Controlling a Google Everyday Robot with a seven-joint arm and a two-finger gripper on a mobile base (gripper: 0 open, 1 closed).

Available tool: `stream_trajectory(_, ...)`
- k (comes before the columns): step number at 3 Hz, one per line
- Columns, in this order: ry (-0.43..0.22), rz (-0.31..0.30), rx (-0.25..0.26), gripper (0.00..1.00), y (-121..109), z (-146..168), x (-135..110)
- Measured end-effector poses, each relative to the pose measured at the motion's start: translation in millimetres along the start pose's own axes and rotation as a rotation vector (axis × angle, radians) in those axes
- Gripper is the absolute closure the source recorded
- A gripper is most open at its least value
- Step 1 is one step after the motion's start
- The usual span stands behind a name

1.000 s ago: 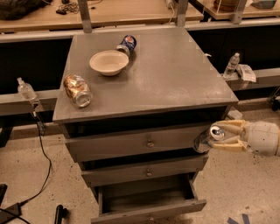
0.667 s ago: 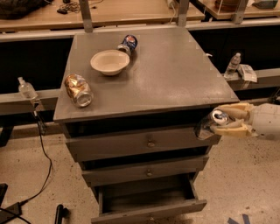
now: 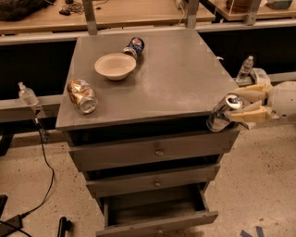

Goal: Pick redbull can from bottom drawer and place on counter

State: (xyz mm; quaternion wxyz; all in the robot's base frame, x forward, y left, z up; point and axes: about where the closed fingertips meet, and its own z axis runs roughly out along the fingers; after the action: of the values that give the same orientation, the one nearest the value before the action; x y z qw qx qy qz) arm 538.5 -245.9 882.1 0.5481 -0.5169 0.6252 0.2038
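Speckled pale floor [image 3: 263, 180], tan wooden tabletops [image 3: 115, 14] behind, black cable [image 3: 50, 178] trailing at left, dim indoor light

Single view, high and in front, looking down at medium range onto counter [image 3: 175, 78] and open bottom drawer [image 3: 157, 223]; gripper [image 3: 232, 107] clasping can [image 3: 216, 120] at right edge.

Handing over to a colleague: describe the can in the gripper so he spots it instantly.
Find the front right corner of the counter. Just off it, the gripper holds the redbull can, tilted. It alone is off the counter; the gold-brown can and blue can lie on top.
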Motion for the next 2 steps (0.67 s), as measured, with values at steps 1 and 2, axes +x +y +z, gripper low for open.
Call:
stream_trajectory(1,0.047,0.009,-0.077,1.00,-16.1,-14.2,-60.7)
stream_trajectory(2,0.047,0.009,-0.077,1.00,-16.1,-14.1,-60.7)
